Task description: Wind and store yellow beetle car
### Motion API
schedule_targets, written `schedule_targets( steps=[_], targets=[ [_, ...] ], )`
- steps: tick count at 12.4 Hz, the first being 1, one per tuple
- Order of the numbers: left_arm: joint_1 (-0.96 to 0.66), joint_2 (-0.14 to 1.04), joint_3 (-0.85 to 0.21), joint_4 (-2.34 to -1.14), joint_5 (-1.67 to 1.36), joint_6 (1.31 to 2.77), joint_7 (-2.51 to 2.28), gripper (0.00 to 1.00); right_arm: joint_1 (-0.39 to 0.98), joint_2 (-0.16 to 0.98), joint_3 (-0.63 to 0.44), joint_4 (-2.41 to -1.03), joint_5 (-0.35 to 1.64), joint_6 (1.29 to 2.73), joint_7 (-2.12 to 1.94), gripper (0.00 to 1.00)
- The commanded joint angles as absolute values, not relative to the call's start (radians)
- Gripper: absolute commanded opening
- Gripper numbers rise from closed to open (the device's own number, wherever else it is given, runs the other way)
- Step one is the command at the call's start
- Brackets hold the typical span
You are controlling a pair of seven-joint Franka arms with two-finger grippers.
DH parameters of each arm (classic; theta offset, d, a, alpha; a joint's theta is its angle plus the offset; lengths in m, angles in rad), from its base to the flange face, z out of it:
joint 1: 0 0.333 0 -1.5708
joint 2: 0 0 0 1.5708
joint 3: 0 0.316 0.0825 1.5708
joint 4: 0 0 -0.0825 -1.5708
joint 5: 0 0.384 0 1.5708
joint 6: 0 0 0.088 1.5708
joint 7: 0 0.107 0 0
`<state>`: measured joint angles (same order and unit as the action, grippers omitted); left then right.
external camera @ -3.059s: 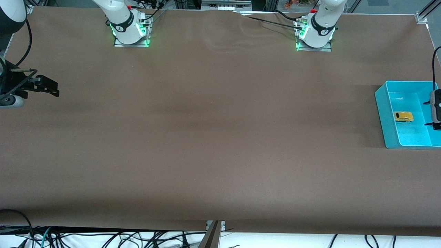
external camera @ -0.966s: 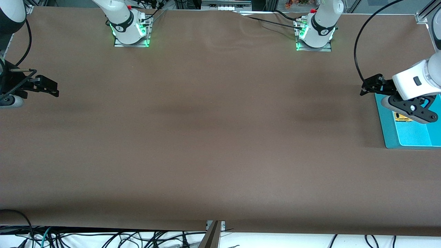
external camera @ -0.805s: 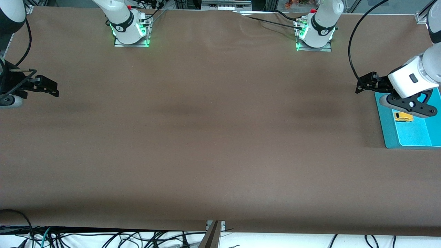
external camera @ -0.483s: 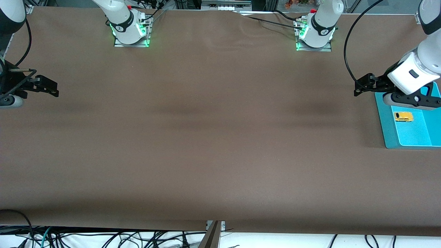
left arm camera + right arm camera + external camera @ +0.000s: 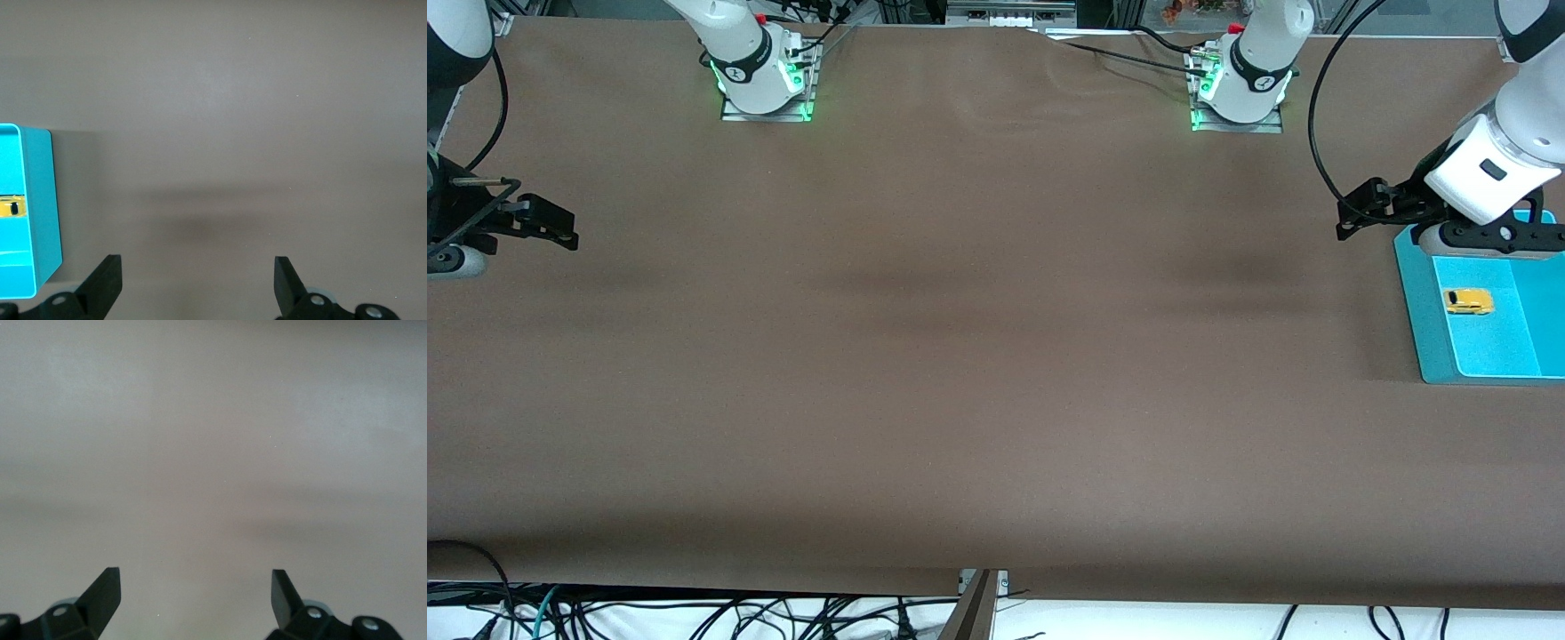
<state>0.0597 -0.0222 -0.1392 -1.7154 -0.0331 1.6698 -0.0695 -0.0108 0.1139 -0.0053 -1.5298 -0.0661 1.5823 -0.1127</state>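
The yellow beetle car (image 5: 1468, 301) lies on the floor of a teal bin (image 5: 1416, 302) at the left arm's end of the table; in the left wrist view only a sliver of the car (image 5: 12, 208) shows inside the bin (image 5: 39, 213). My left gripper (image 5: 1487, 240) hangs open and empty over the bin's edge that lies farther from the front camera, with bare table between its fingers (image 5: 107, 280). At the right arm's end of the table my right gripper (image 5: 452, 256) waits, open and empty above bare tabletop (image 5: 195, 595).
A brown cloth (image 5: 978, 338) covers the whole table. The two arm bases (image 5: 765, 84) (image 5: 1238, 93) stand along the edge farthest from the front camera. A black cable (image 5: 1320, 116) loops beside the left arm. Loose cables (image 5: 694, 613) lie below the near edge.
My left gripper has drawn up and away from the car toward the bin's farther edge. The car and the right arm have not moved.
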Motion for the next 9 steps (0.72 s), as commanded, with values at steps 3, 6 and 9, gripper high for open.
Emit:
schedule_targets(
  steps=[3, 6, 9],
  targets=[
    [0.041, -0.049, -0.107, -1.743, -0.058, 1.678, -0.077, 1.0, -0.018, 0.123, -0.005, -1.509, -0.051, 1.574, -0.106, 1.0],
    [0.041, -0.049, -0.098, -1.743, -0.058, 1.677, -0.077, 1.0, -0.018, 0.124, -0.003, -1.509, -0.051, 1.574, -0.106, 1.0],
    [0.041, -0.049, -0.098, -1.743, -0.058, 1.677, -0.077, 1.0, -0.018, 0.123, -0.005, -1.509, -0.051, 1.574, -0.106, 1.0]
  ],
)
